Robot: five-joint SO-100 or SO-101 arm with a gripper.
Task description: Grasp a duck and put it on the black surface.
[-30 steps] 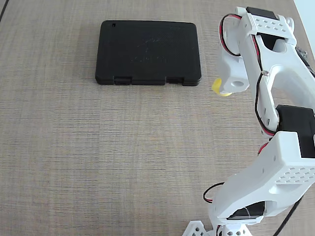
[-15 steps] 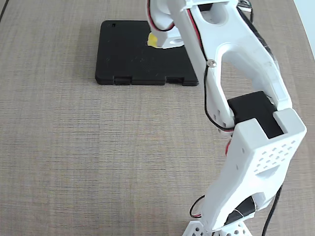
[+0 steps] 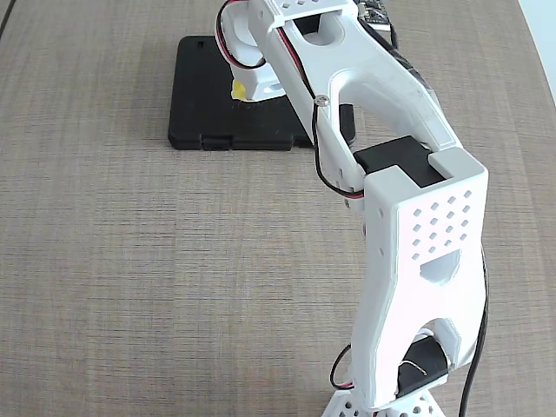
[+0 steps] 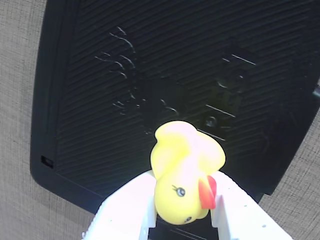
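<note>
The yellow duck (image 4: 182, 172) with its red-orange beak is held between my white gripper's (image 4: 182, 212) two fingers, directly over the black surface (image 4: 150, 75). Whether the duck touches the case I cannot tell. In the fixed view only a sliver of the duck (image 3: 237, 89) shows under the arm, over the black surface (image 3: 213, 95) at the far side of the table. The gripper itself is partly hidden by the arm there.
The white arm (image 3: 408, 217) reaches from its base (image 3: 382, 404) at the bottom right across the grey woven tabletop (image 3: 130, 261) and covers the case's right part. A pale strip runs along the table's right edge (image 3: 543, 26).
</note>
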